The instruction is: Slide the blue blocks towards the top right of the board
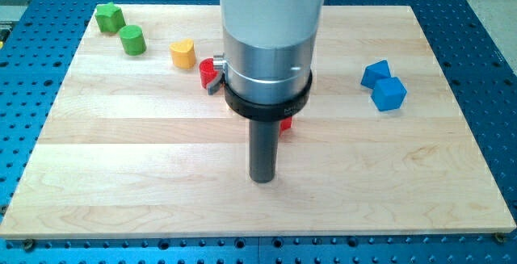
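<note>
Two blue blocks sit touching at the view's right: a blue triangular block point(375, 73) and a blue cube point(389, 94) just below and right of it. My tip point(262, 178) rests on the board near the middle bottom, well to the left of and below both blue blocks, touching no block. The arm's wide silver body hides the board's upper middle.
The wooden board point(121, 175) lies on a blue perforated table. Two green blocks point(109, 17) point(132, 39) sit at the top left. A yellow block point(183, 53) lies right of them. A red block point(210, 73) and another red piece point(286, 123) peek from behind the arm.
</note>
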Robot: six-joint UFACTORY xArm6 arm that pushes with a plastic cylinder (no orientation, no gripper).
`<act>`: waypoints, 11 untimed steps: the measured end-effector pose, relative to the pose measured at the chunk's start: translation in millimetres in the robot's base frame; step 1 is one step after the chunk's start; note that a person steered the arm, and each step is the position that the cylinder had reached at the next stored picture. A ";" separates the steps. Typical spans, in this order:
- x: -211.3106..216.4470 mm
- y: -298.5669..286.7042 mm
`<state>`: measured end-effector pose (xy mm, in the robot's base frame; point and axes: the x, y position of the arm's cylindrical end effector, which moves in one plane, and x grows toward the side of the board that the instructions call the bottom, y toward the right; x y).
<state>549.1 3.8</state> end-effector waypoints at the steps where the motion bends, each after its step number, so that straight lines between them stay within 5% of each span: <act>1: -4.2 -0.6; 5: -99.9 173.8; 6: -151.1 172.0; 8: -101.9 186.9; 9: -118.9 219.8; 11: -220.9 186.9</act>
